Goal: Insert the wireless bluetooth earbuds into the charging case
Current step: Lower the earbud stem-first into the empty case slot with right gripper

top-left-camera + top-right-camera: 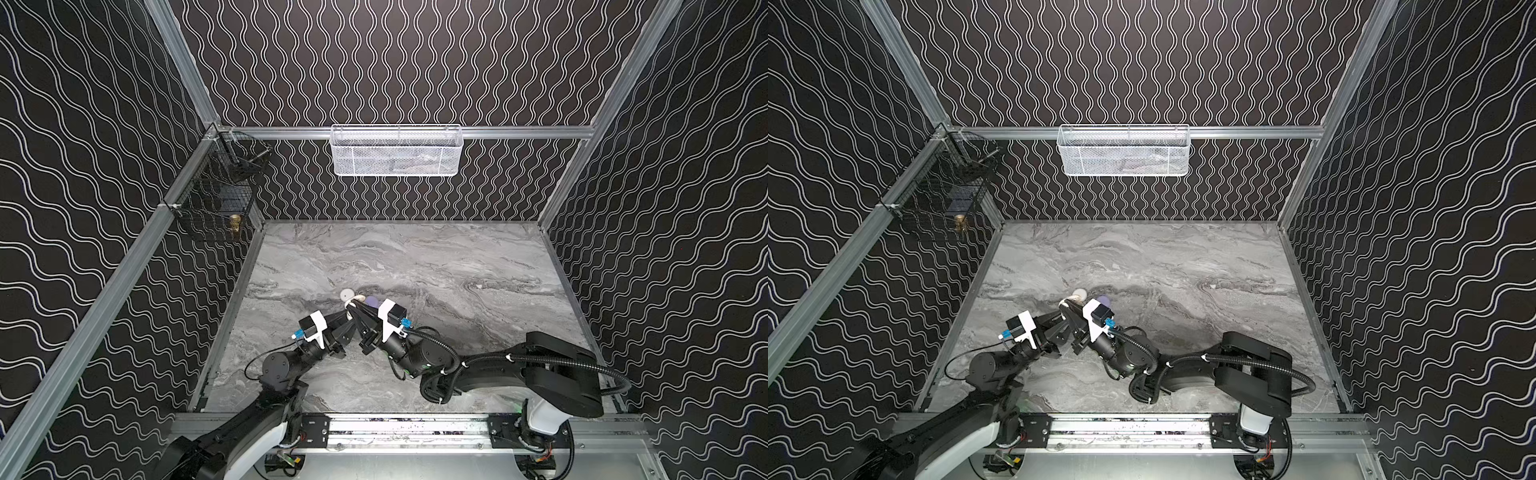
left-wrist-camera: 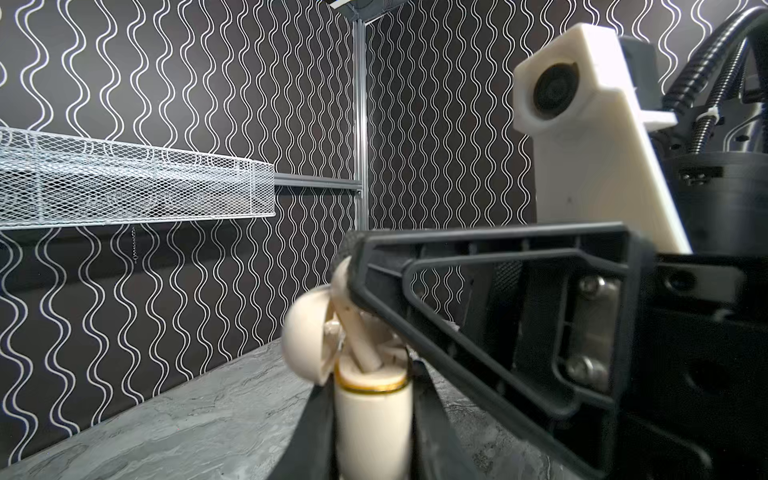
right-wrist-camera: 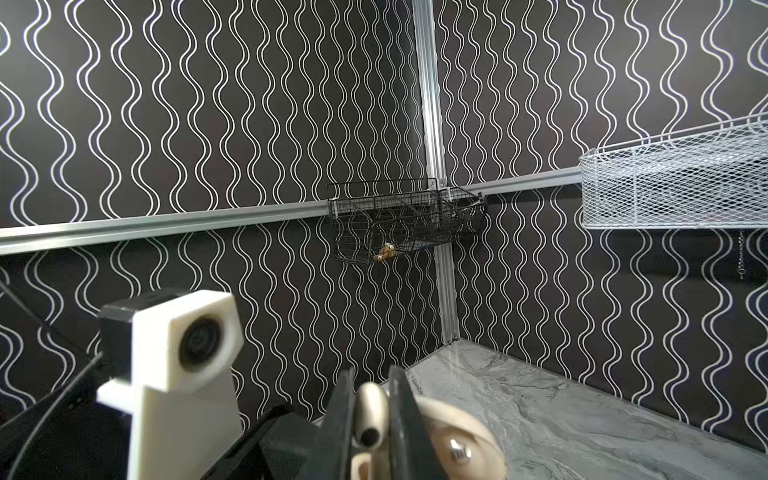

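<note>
A cream charging case [image 2: 372, 419] with a gold ring stands upright between the fingers of my left gripper [image 2: 372, 382], which is shut on its body. Its round lid [image 2: 307, 336] hangs open to one side. My right gripper [image 3: 370, 399] is shut on an off-white earbud [image 3: 370, 411]. In the left wrist view the earbud's stem [image 2: 361, 345] slants down into the open top of the case. In both top views the two grippers meet left of the table's middle, with the case lid [image 1: 347, 295] showing just beyond the fingers. Other earbuds are hidden.
A lilac rounded thing [image 1: 371, 300] lies on the marble table just behind the right gripper. A white mesh basket [image 1: 396, 151] hangs on the back rail. A black wire basket [image 1: 216, 195] hangs in the back left corner.
</note>
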Robot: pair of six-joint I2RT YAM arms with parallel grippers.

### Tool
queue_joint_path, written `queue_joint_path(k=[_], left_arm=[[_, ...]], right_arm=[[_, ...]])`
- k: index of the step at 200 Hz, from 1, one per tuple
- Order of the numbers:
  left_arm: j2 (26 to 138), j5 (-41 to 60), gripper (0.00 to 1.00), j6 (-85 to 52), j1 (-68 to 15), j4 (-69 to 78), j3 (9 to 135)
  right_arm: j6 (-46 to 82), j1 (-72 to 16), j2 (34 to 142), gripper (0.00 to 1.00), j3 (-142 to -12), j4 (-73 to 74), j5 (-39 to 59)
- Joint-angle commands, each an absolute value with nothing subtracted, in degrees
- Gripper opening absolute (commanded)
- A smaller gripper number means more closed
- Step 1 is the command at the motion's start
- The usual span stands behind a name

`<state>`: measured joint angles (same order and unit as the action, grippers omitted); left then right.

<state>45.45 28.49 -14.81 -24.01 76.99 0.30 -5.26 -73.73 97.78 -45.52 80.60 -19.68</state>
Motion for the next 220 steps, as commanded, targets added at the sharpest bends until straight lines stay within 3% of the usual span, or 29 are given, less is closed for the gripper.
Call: queue_joint_path(k=[1,92,220], left_arm=[[44.9,28.4,0.00,-15.0,-24.0,79.7,-0.7],[44.1,28.1,0.00,-14.6,-24.0,78.5,-0.6],[44.4,29.2,0.00,-14.4,-24.0,78.7,-0.3]], right_arm=[[-5.7,-73.8,98.0,0.01,-44.4,83.5,-19.8],[-1.0,-74.8,96.6,0.10,-41.2,83.6,-19.0],[0.1,-75.6,95.6,0.02,-42.2,81.6,-20.1]])
